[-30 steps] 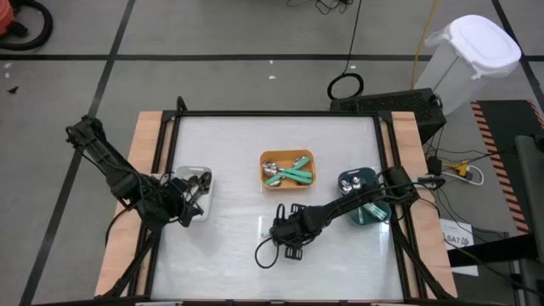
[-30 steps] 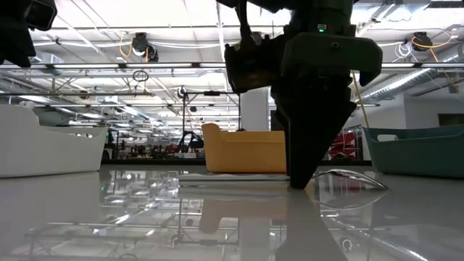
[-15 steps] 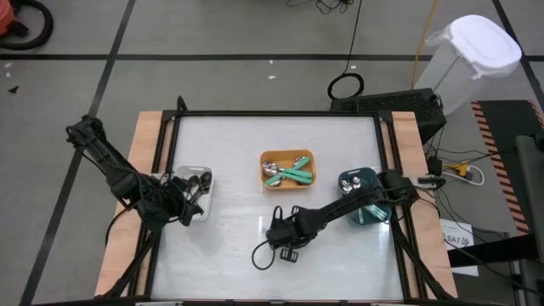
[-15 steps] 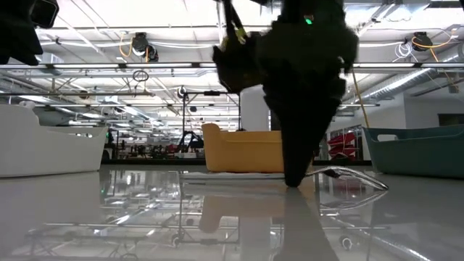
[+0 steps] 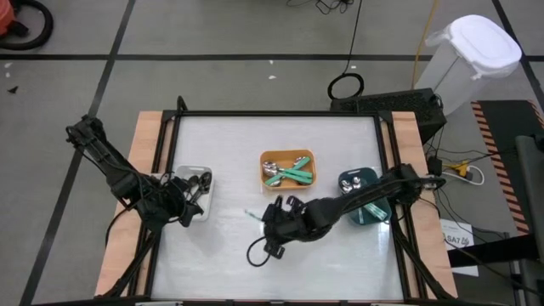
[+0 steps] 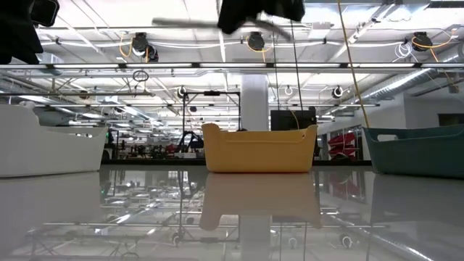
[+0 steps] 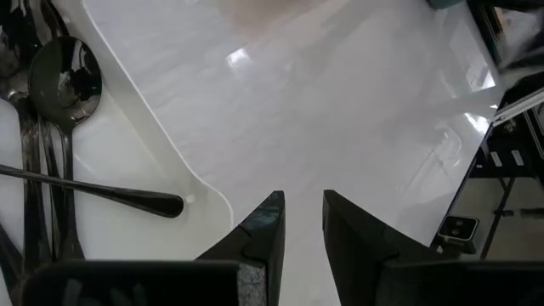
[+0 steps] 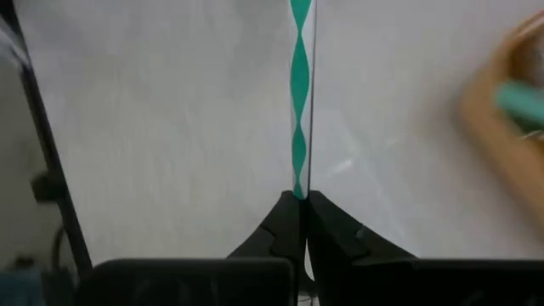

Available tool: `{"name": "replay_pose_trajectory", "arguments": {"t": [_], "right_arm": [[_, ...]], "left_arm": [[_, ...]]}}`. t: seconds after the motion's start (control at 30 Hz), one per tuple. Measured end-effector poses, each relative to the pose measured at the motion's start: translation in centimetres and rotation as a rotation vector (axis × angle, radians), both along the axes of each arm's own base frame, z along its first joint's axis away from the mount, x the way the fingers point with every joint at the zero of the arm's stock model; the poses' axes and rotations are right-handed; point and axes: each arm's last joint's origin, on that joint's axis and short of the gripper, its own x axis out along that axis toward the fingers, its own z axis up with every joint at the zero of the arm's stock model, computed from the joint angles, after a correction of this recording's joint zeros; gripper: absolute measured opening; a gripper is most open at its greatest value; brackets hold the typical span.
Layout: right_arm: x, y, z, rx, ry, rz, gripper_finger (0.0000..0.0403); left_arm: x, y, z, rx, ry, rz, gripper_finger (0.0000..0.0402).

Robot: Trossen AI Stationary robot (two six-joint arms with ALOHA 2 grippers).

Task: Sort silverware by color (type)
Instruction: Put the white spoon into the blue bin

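My right gripper (image 8: 299,200) hangs above the middle of the table (image 5: 229,161), shut on a thin teal-handled piece of silverware (image 8: 298,102). In the high view its teal end (image 5: 251,214) sticks out from the gripper (image 5: 272,219) toward the table's left. The low view shows the gripper (image 6: 257,10) high up. My left gripper (image 7: 303,212) waits over the near corner of the white bin (image 5: 194,194), slightly open with nothing between its fingers. Black spoons (image 7: 59,76) lie in that bin. My right gripper pinches the silverware's teal handle (image 8: 298,185) between its two fingertips. The fingers slant down from the table's right, and the utensil runs straight on ahead of them. It is lifted clear of the table, roughly level in the low view (image 6: 188,22).
An orange bin (image 5: 287,155) at mid-table holds teal-handled spoons (image 5: 293,174). A dark teal bin (image 5: 361,195) with silverware stands at the right, under my right arm. A black cable loop (image 5: 255,252) hangs below the right gripper. The near and far parts of the table are bare.
My right gripper has risen from the tabletop, rolling at the wrist, and has taken the teal-handled utensil up with it. The utensil, which lay flat on the table, now hangs clear of it.
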Motion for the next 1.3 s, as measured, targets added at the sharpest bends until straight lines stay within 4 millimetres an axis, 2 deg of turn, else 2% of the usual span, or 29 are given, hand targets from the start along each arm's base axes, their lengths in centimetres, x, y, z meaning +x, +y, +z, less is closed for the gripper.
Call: {"name": "replay_pose_trajectory", "arguments": {"t": [0.17, 0.33, 0.4, 0.57, 0.7, 0.87, 1.03, 1.3], "right_arm": [[-2.3, -0.9, 4.6, -0.066, -0.143, -0.065, 0.0003], [-5.8, -1.6, 9.0, -0.189, -0.289, -0.169, 0.0003], [-7.4, -1.5, 10.2, -0.233, -0.328, -0.222, 0.0003], [-12.1, -1.4, 11.5, -0.283, -0.408, -0.333, 0.0003], [-15.3, -1.2, 11.2, -0.290, -0.478, -0.404, 0.0003], [-17.8, -0.8, 9.8, -0.308, -0.596, -0.480, 0.0003], [-19.3, -0.2, 7.0, -0.286, -0.666, -0.544, 0.0003], [-20.8, 0.0, 3.0, -0.195, -0.661, -0.633, 0.0003]], "left_arm": [[0.0, 0.0, 0.0, 0.002, 0.000, -0.002, 0.0082], [0.0, 0.0, 0.0, 0.010, -0.004, -0.015, 0.0082], [0.0, 0.0, 0.0, 0.010, -0.004, -0.015, 0.0082], [0.0, 0.0, 0.0, 0.008, -0.005, -0.014, 0.0082], [0.0, 0.0, 0.0, 0.008, -0.006, -0.014, 0.0082], [0.1, -0.1, 0.1, 0.005, -0.008, -0.014, 0.0082], [0.5, -0.4, 0.5, 0.002, -0.069, -0.040, 0.0082], [0.8, -0.6, 0.8, 0.004, -0.132, -0.034, 0.0082]]}}
